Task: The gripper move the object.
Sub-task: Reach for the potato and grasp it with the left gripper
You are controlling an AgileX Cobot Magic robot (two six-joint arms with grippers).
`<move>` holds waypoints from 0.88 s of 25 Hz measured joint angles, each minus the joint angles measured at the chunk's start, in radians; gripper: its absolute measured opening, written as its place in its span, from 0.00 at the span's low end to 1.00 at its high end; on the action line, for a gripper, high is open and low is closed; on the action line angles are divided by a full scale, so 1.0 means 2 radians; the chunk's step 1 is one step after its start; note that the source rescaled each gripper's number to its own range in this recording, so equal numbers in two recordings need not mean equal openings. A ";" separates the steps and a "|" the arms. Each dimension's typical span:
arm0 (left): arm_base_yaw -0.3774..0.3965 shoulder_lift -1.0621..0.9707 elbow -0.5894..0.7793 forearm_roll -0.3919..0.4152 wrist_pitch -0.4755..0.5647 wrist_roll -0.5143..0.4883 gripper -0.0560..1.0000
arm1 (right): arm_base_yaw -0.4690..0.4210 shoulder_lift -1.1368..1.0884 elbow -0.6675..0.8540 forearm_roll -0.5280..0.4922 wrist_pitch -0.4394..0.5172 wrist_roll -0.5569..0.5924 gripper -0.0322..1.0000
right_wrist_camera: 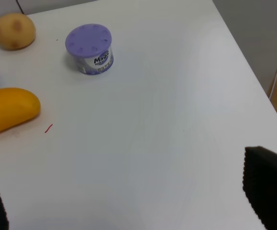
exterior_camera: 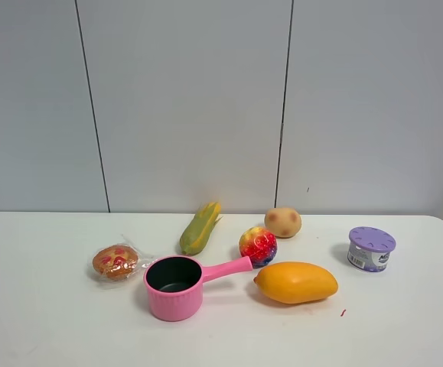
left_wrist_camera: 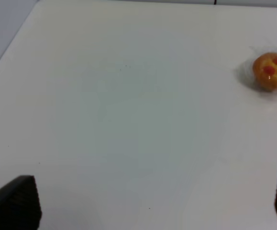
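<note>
The potato (exterior_camera: 283,222), tan with reddish-brown blotches, lies on the white table near the back, right of centre. It also shows in the right wrist view (right_wrist_camera: 13,30), far from the fingers. My right gripper (right_wrist_camera: 131,201) is open and empty over bare table near the right edge; only its black fingertips (right_wrist_camera: 267,187) show. My left gripper (left_wrist_camera: 148,206) is open and empty over bare table on the left; its fingertips (left_wrist_camera: 14,203) show at the frame's corners. Neither gripper shows in the exterior high view.
Near the potato are a red-yellow speckled ball (exterior_camera: 258,245), an orange mango (exterior_camera: 295,282), a corn cob (exterior_camera: 200,228) and a pink pot (exterior_camera: 175,287). A purple-lidded can (exterior_camera: 371,248) stands at the right, a wrapped pastry (exterior_camera: 115,262) at the left. The table's right edge (right_wrist_camera: 253,72) is close.
</note>
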 joint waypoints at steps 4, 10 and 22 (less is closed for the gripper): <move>0.000 0.000 0.000 0.000 0.000 0.000 1.00 | 0.000 0.000 0.000 0.000 0.000 0.000 1.00; 0.000 0.044 -0.035 0.003 -0.002 0.001 1.00 | 0.000 0.000 0.000 0.000 0.000 0.000 1.00; 0.000 0.386 -0.307 -0.004 -0.016 0.055 1.00 | 0.000 0.000 0.000 0.000 0.000 0.000 1.00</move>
